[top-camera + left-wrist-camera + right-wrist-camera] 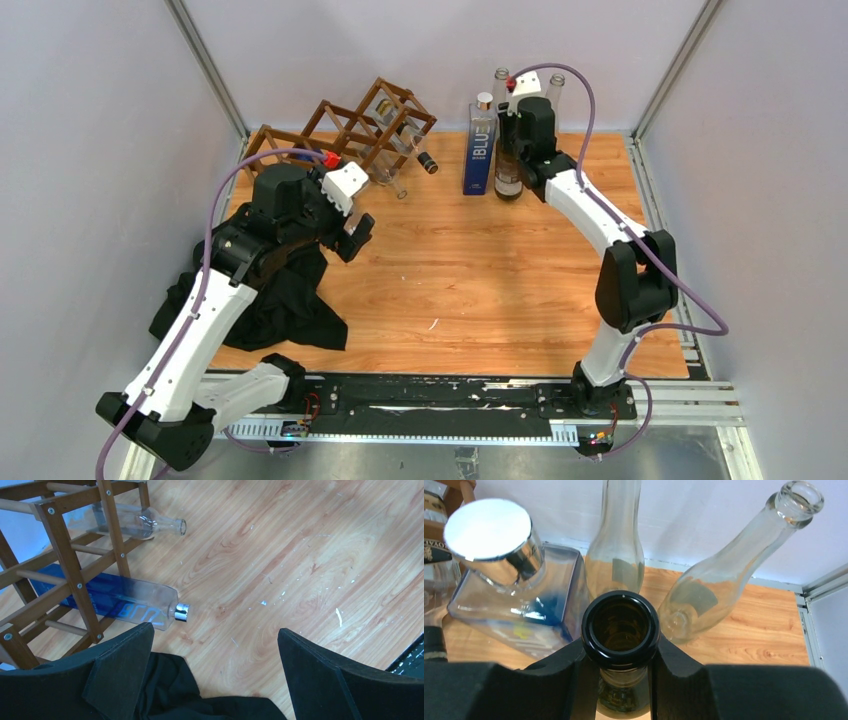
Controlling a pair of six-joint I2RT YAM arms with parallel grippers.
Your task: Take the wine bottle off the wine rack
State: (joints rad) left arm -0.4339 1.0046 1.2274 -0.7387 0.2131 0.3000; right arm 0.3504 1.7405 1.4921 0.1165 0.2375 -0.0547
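The dark brown lattice wine rack (345, 125) stands at the back left and also shows in the left wrist view (65, 555). A bottle with a dark cap (424, 160) and a clear bottle (392, 180) stick out of its cells. In the left wrist view a blue bottle (120, 600) and a clear bottle (142, 522) lie in it. My left gripper (355, 235) is open and empty near the rack's front (215, 650). My right gripper (522, 125) is shut on the neck of a dark wine bottle (620, 627) that stands upright on the table (508, 182), away from the rack.
A tall blue bottle (480, 150) with a silver cap (489, 530) stands left of the dark bottle. Two clear bottles (615, 555) (724, 570) stand behind it by the back wall. A black cloth (270, 300) lies under my left arm (170, 690).
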